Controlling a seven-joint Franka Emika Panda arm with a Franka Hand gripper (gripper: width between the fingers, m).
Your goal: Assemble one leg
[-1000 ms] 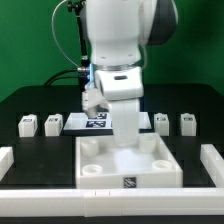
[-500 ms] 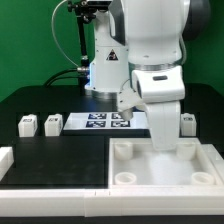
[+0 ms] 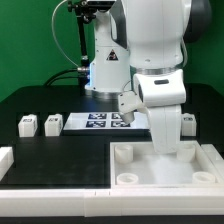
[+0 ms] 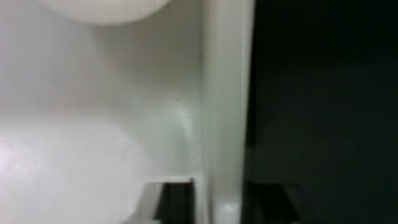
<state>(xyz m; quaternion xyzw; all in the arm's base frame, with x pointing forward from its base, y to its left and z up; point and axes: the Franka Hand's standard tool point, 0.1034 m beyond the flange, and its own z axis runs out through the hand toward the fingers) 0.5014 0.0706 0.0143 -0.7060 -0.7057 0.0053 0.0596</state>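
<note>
Arm (image 3: 150, 40) is down over the white tray (image 3: 150, 166), which sits on the black counter (image 3: 55, 150) at the exterior view's right. The fingers (image 4: 173, 205) straddle the tray's edge wall, one on each side. It looks like they're opening to let go of it, though the wrist view is too blurred to confirm contact. In that view the wall runs between the tips, with white tray floor on one side, black counter on the other, and a round socket (image 4: 103, 8) at the far end.

Legs are loose, standing in a row on the counter behind the tray:
- The far-left leg (image 3: 28, 124) and second leg (image 3: 52, 123) are side by side at the exterior view's left, tags toward the camera.
- The right-hand leg (image 3: 187, 122) is at the exterior view's right, partly hidden by the arm.

The marker board (image 3: 100, 122) lies flat between the second leg and the arm.
</note>
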